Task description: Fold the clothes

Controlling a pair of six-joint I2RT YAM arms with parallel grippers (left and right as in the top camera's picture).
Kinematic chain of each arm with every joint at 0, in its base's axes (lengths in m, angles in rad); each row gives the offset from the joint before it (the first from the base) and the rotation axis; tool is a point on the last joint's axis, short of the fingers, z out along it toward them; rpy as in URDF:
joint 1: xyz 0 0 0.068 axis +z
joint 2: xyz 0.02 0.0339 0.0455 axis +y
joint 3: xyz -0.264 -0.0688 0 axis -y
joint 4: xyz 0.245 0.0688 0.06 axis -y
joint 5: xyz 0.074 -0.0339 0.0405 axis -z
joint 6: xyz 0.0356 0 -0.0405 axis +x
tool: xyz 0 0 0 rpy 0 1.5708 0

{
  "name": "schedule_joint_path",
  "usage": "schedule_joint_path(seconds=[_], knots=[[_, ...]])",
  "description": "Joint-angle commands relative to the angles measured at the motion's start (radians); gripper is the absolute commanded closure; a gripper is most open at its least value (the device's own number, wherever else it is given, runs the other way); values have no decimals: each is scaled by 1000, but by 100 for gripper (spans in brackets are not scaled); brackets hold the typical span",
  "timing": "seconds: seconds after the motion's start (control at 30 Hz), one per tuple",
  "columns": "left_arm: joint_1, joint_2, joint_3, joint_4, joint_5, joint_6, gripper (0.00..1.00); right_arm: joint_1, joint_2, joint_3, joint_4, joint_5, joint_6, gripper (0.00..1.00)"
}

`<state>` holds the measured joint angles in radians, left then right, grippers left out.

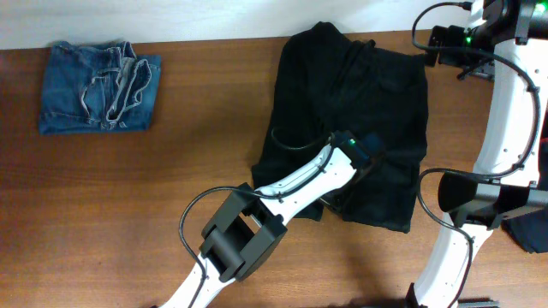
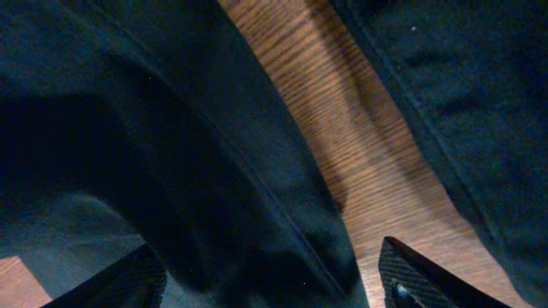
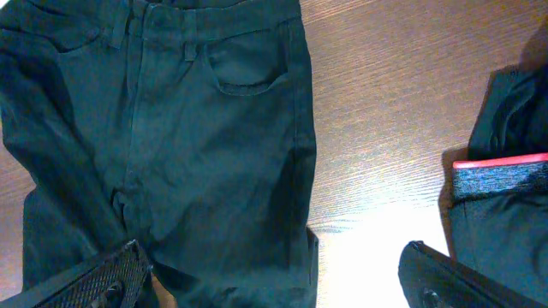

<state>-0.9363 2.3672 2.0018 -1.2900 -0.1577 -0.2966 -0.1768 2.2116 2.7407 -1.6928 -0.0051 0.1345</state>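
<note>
The black trousers [image 1: 342, 94] lie bunched on the table right of centre, waistband and pocket showing in the right wrist view [image 3: 171, 111]. My left gripper [image 1: 373, 152] is low over their lower part, jaws open [image 2: 265, 287] with a black fabric fold [image 2: 214, 197] between the fingers and bare wood beside it. My right gripper [image 1: 438, 43] is open [image 3: 274, 278] above the trousers' far right corner, holding nothing. The folded blue jeans [image 1: 98, 85] lie at the far left. The dark garment with a reddish band [image 3: 501, 171] lies at the right [image 1: 531, 231].
The wooden table [image 1: 128, 197] spans the view. The left arm [image 1: 291, 184] reaches in from the front edge across the trousers' lower hem. The right arm's white links [image 1: 505, 128] stand along the right side.
</note>
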Motion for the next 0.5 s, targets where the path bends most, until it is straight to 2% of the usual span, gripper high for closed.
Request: schedule_joint_path(seconds=[0.0, 0.07, 0.17, 0.27, 0.33, 0.37, 0.47], knots=[[3, 51, -5, 2, -22, -14, 21, 0, 2, -7, -3, -10, 5, 1], [3, 63, -5, -2, -21, -14, 24, 0, 2, -7, -2, -10, 5, 1], [3, 63, -4, -5, -23, -14, 41, 0, 2, -7, -2, -10, 5, 1], [3, 62, 6, -24, -23, -14, 69, 0, 2, -7, -2, -10, 5, 1], [3, 62, 41, -66, -27, -14, 83, 0, 2, -7, -2, -10, 5, 1], [3, 62, 73, -97, -32, -14, 87, 0, 2, -7, -2, -10, 5, 1], [3, 62, 198, -194, -53, -14, 88, 0, 2, -7, -2, -10, 5, 1]])
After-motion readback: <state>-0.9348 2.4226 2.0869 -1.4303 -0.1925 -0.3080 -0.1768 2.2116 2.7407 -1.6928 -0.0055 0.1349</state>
